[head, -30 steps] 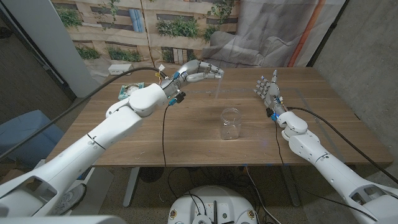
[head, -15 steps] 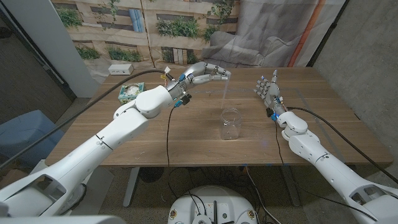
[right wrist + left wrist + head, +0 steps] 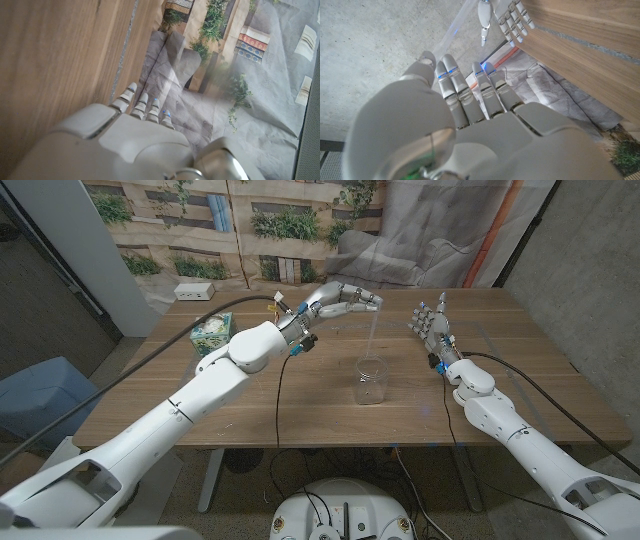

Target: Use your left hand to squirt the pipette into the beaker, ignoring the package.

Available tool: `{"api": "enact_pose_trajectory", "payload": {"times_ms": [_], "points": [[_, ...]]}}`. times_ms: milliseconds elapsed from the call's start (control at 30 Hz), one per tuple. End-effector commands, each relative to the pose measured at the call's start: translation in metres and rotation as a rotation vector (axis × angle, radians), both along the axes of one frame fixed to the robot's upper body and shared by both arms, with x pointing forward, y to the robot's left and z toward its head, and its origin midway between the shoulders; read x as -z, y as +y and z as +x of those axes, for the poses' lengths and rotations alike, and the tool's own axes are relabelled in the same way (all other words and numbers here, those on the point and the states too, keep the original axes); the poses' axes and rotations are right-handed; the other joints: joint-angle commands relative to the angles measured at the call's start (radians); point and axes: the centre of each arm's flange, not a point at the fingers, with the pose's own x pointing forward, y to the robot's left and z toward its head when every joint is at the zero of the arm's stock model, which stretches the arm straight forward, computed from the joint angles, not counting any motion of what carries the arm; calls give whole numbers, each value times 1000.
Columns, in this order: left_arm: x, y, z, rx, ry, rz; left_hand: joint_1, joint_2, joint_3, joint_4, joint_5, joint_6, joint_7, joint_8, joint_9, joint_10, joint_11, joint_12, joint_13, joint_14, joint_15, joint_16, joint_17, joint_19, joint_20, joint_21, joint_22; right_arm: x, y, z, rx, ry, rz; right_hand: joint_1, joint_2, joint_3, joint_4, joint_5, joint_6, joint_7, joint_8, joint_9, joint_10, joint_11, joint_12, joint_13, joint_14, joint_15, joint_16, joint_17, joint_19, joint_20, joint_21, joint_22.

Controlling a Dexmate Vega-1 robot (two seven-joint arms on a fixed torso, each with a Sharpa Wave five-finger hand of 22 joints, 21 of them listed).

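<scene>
A clear glass beaker [image 3: 371, 378] stands upright at the middle of the wooden table [image 3: 300, 395]. My left hand [image 3: 343, 301] is raised behind and just above it, fingers curled around a thin clear pipette [image 3: 373, 330]. The pipette hangs down with its tip just over the beaker's mouth. In the left wrist view the palm side of my left hand [image 3: 470, 130] shows with its fingers closed. My right hand [image 3: 431, 327] stands upright at the table's right, fingers apart and holding nothing; its palm side shows in the right wrist view.
A green and white package [image 3: 211, 332] lies at the table's far left, behind my left arm. A small white box [image 3: 195, 291] sits beyond the table's back left corner. My right hand [image 3: 512, 17] also appears in the left wrist view.
My left hand has carried the pipette rightward, from left of the beaker to just above its mouth. The right hand has stayed where it was.
</scene>
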Motion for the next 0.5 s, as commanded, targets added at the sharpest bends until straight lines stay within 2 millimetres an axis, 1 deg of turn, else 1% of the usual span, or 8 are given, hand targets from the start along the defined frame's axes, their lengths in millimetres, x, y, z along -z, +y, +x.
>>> {"api": "enact_pose_trajectory", "payload": {"times_ms": [33, 67, 167, 200, 267, 400, 433, 500], "points": [[7, -12, 7, 39, -33, -9, -7, 3, 6, 3, 1, -3, -4, 0, 3, -6, 1, 0, 2, -7, -122, 0, 0, -1, -1, -6, 3, 0, 0, 0, 0, 0, 0, 0, 59, -7, -1, 4, -1, -9, 2, 2, 0, -4, 3, 1, -10, -83, 6, 4, 6, 2, 1, 5], [8, -12, 7, 40, -32, -9, -6, 3, 7, 2, 1, -4, -5, 0, 3, -7, 1, 0, 2, -8, -123, -1, 0, -1, -1, -6, 3, 0, 0, 0, 0, 0, 0, 0, 59, -7, -1, 4, 0, -9, 2, 2, 2, 0, 4, 1, -9, -83, 6, 4, 6, 2, 1, 5], [10, -14, 10, 46, -31, -6, -8, 3, 8, 2, 1, -4, -5, 0, 3, -8, 1, 0, 2, -8, -122, 0, 0, -1, -1, -6, 3, 0, 0, 0, 0, 0, 0, 0, 59, -7, -1, 4, 0, -8, 2, 2, 5, -9, 5, 2, -8, -84, 6, 4, 6, 2, 1, 5], [11, -15, 10, 46, -31, -7, -8, 3, 8, 2, 1, -5, -5, 0, 3, -8, 1, 0, 2, -8, -122, -1, 0, -1, -1, -6, 3, 0, 0, 0, 0, 0, 0, 0, 59, -7, -1, 4, 1, -9, 3, 2, -4, 0, 2, 2, -7, -82, 6, 4, 6, 2, 1, 5], [13, -16, 12, 49, -29, -4, -9, 3, 8, 2, 1, -5, -5, 0, 2, -9, 1, 0, 2, -8, -123, -1, 0, -1, -1, -6, 3, 0, 0, 0, 0, 0, 0, 0, 59, -7, -1, 4, 1, -9, 3, 2, 5, -2, 5, 2, -8, -83, 6, 4, 6, 2, 1, 5], [18, -17, 16, 61, -20, -5, -10, 5, 10, 2, 1, -7, -9, 0, 2, -12, 2, 0, 2, -7, -127, 0, 1, -1, -1, -6, 3, 0, 0, 0, 0, 0, 0, 0, 59, -7, -1, 5, 0, -9, 2, 2, -15, -5, -3, 1, -9, -83, 5, 4, 6, 2, 1, 5], [20, -17, 17, 64, -17, -4, -9, 5, 10, 1, 1, -7, -9, 0, 2, -13, 2, 0, 2, -7, -128, 0, 1, -1, -1, -6, 3, 0, 0, 0, 0, 0, 0, 0, 59, -7, -1, 5, 0, -9, 2, 2, -5, -3, 1, 1, -10, -83, 5, 4, 6, 3, 1, 5], [22, -19, 18, 63, -10, 3, -10, 4, 10, 1, 1, -7, -10, 0, 2, -14, 2, 0, 2, -7, -128, 0, 1, -1, -2, -6, 3, 0, 0, 0, 0, 0, 0, 0, 59, -7, -1, 5, 0, -9, 2, 2, -10, -4, -1, 1, -9, -82, 5, 4, 6, 3, 0, 5]]}}
